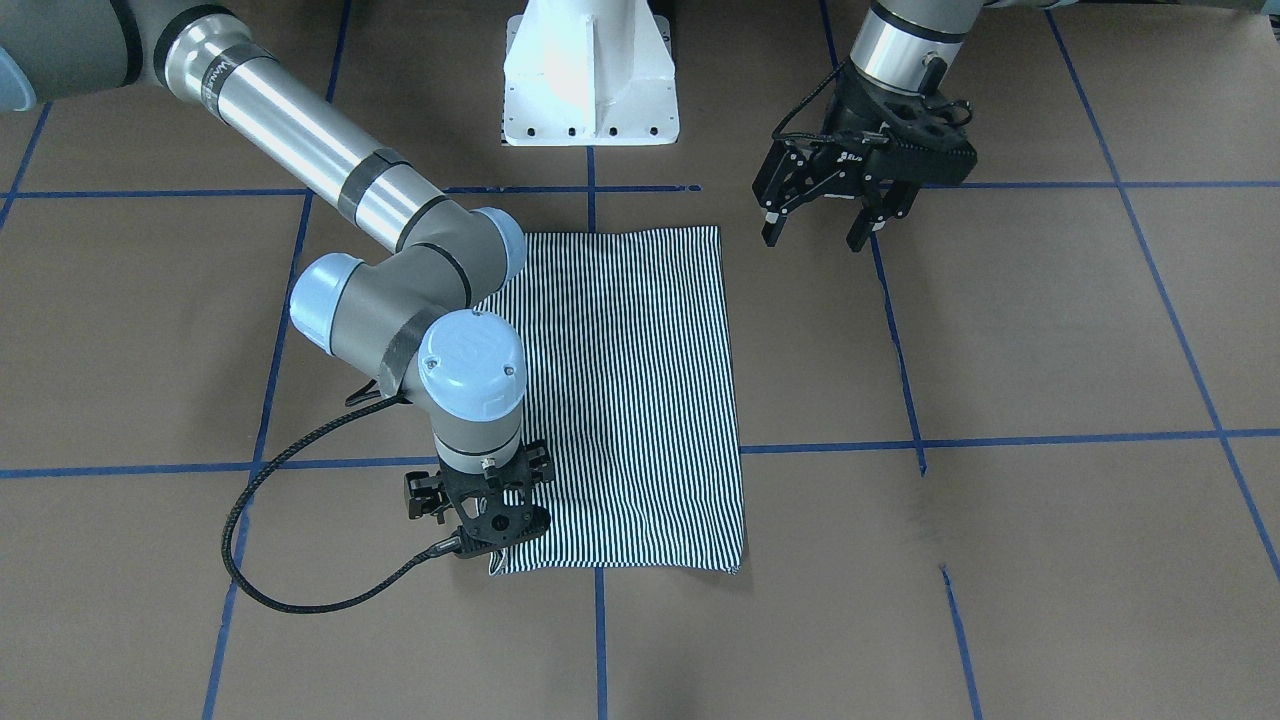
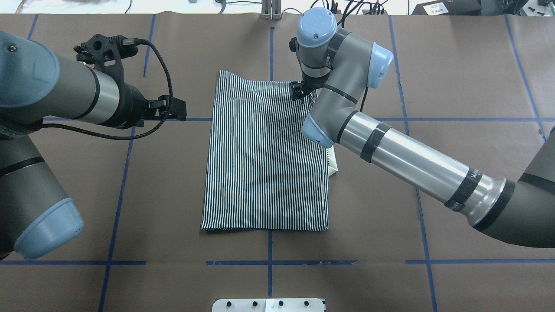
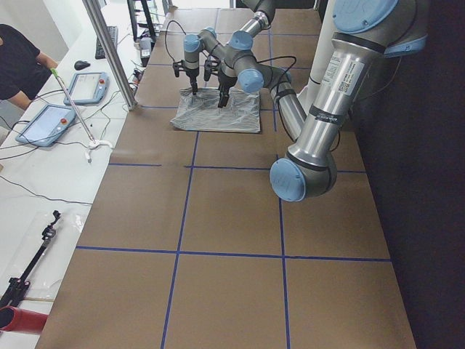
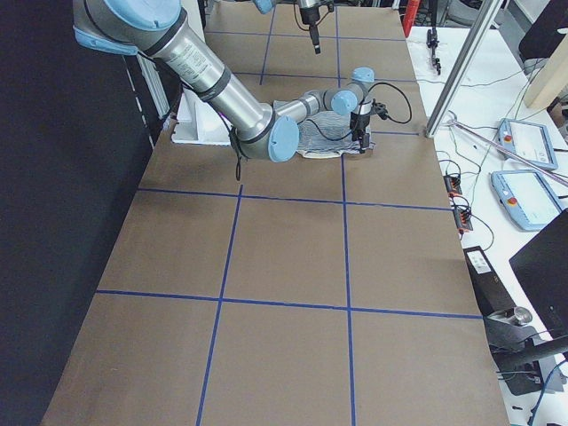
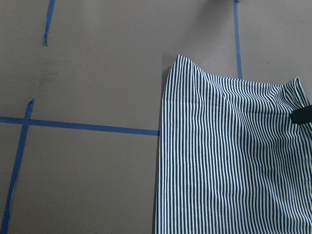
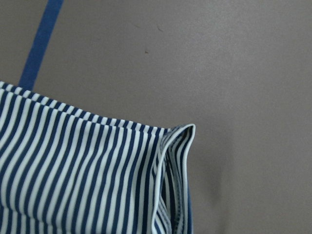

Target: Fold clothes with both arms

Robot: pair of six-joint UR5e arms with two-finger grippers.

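The striped shirt (image 2: 264, 164) lies folded into a flat rectangle at the table's middle, also seen in the front view (image 1: 640, 400). A bit of white collar (image 2: 333, 167) peeks from under its right edge. My right gripper (image 2: 298, 92) is down at the shirt's far right corner (image 6: 187, 131), whose layers stand slightly apart. The wrist hides its fingers, so I cannot tell whether they hold cloth. My left gripper (image 1: 818, 236) hangs open above bare table, off the shirt's left side and touching nothing. In the left wrist view the shirt (image 5: 234, 161) fills the lower right.
The white pedestal base (image 1: 590, 75) stands at the robot's edge of the table. A black cable (image 1: 250, 560) loops in the air beside the right wrist. Blue tape lines (image 2: 269, 242) cross the brown surface. A person (image 3: 18, 62) and control tablets (image 3: 43, 123) are on the operators' side.
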